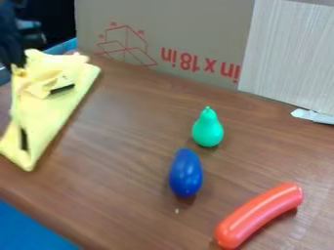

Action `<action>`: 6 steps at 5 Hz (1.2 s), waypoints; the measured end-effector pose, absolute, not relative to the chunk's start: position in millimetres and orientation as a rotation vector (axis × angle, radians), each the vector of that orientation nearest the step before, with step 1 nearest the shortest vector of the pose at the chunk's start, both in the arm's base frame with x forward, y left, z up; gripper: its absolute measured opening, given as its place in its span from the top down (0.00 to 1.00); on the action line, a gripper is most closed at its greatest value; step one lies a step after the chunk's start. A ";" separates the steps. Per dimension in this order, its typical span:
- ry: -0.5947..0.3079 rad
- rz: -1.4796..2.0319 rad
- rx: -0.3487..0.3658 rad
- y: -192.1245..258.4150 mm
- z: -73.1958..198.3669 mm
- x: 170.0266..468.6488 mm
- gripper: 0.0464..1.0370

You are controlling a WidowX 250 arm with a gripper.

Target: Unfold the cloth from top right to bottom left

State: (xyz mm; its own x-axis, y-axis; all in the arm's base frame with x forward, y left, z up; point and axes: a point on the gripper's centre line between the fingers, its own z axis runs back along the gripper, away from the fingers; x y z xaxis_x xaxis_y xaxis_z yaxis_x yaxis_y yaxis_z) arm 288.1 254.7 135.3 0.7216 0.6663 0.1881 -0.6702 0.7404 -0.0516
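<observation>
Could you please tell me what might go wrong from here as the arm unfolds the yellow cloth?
The pincer hangs at the upper end of the yellow cloth, where the fabric is bunched, so it may catch several layers and drag the whole cloth instead of opening it. The cardboard box stands close to that end, so a swing to the right might bump it.

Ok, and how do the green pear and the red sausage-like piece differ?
The green pear stands upright, while the red sausage-like piece lies on its side. The pear is short, with a narrow top; the red piece is longer and gently curved. Both have smooth surfaces and rest on the brown table.
</observation>
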 end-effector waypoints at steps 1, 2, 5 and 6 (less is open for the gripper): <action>-0.210 0.741 -0.032 267.7 155.5 281.6 0.98; -0.217 0.748 -0.032 285.1 174.1 275.2 0.98; -0.159 0.961 0.353 326.8 171.7 252.7 0.82; -0.136 1.008 0.521 325.1 156.6 251.9 0.56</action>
State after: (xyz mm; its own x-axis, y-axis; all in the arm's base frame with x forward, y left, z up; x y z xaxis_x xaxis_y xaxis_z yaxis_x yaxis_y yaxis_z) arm 251.9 325.1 156.6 0.5370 0.7704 0.3437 -0.8341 0.4237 0.3532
